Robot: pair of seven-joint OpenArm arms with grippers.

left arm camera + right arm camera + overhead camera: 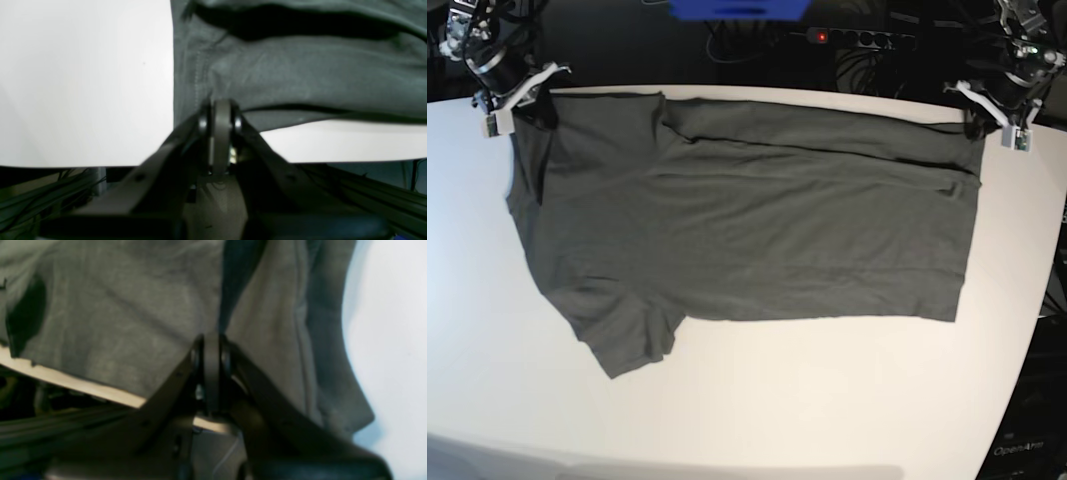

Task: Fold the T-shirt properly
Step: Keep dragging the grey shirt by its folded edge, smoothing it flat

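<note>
Dark grey cotton all over the white bench (757, 400): the T-shirt (757, 230) is lying spread out sideways across the far half, w/ one short sleeve sticking out toward the near-left and the hem edge running down the base view's right side. Far edge is sitting right along the bench's back rim.

Left end effector (220, 110) is working the far corner on the base view's right; its wrist cam is showing both fingers (202, 121) pressed together w/ a strip of grey cloth pinched between, so it's clamped on the T-shirt at the hem corner. Fabric just beyond is rippling into a dark fold.

Right end effector (211, 346) is at the far corner on the base view's left, approx. the shoulder/sleeve area. Same story: fingers (195, 356) squeezed tight, cloth caught between, and a deep crease is rising straight up from the grip point.

Both arms are sitting at the bench's back edge, well apart, one per corner.
</note>
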